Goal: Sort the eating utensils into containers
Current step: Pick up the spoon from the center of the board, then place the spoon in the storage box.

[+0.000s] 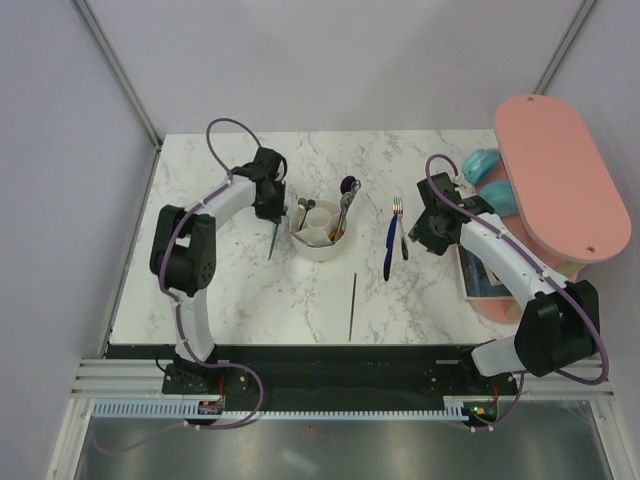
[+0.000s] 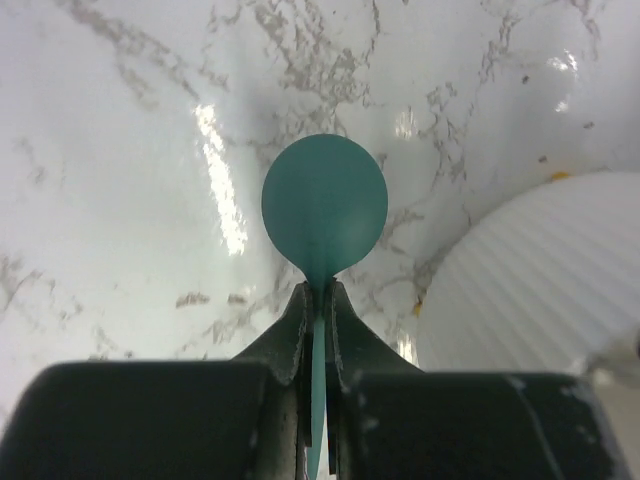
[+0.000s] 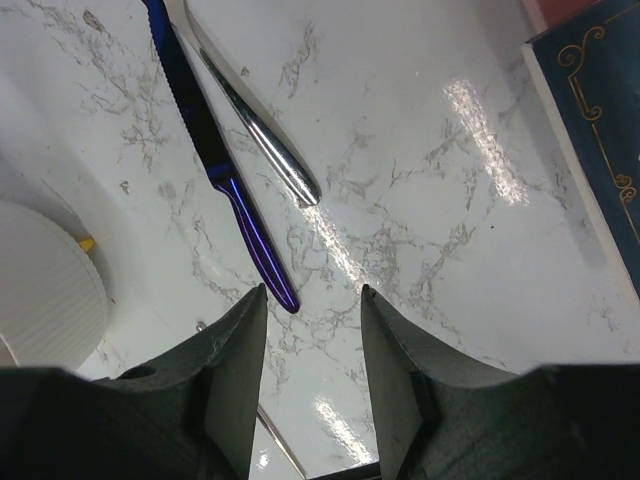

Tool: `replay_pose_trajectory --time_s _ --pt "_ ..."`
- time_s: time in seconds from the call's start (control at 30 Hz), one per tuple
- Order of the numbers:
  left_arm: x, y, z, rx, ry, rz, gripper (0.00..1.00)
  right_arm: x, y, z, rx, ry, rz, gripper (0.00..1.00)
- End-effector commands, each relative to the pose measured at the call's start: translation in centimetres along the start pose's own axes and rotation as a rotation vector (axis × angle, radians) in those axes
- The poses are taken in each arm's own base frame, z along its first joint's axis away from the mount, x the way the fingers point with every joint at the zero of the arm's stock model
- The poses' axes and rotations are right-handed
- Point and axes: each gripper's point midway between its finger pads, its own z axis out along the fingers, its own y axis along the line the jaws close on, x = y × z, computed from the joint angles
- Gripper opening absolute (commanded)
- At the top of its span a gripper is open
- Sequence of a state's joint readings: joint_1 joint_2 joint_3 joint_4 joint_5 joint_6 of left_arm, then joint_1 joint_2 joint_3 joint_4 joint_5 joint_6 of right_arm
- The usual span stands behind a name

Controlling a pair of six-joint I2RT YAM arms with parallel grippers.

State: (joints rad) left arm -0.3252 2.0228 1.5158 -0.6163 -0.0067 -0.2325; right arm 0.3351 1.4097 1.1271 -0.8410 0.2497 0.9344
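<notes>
Left end effector (image 2: 318, 292) clamps one teal plastic spoon (image 2: 325, 205) over open marble desk (image 2: 120, 150). Right end effector (image 3: 313, 296), half-open and empty, hangs near one blue-handled knife (image 3: 215, 165) and, seemingly, one silver fork (image 3: 265, 145).

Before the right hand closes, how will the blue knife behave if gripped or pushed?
The blue knife looks glossy and lies flat on the polished table, so it may slide or pivot rather than lift. It seems rigid metal, so bending is unlikely. The silver fork beside it could get nudged.
</notes>
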Motion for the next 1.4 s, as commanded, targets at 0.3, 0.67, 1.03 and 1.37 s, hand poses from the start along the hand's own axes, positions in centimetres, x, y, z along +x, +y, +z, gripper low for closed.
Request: replay_pose_trajectory --time_s 0.3,0.67,1.03,1.37 --pt "-5.3 -2.7 -15.7 0.172 -0.373 -0.066 0.02 0.5 1.4 1.9 -0.033 0.035 -0.014 0.49" --pt "-8.2 -14.6 -18.3 0.409 -0.67 0.098 0.02 0.9 1.5 2.5 -0.036 0.053 -0.048 0.49" --pt "-11.4 -18.8 -15.7 0.389 -0.786 0.195 0.02 1.6 0.9 2.3 -0.041 0.074 -0.072 0.48" --pt "-11.5 -20.2 -13.4 0.416 -0.808 0.216 0.02 2.2 0.3 2.4 -0.031 0.097 -0.118 0.48"
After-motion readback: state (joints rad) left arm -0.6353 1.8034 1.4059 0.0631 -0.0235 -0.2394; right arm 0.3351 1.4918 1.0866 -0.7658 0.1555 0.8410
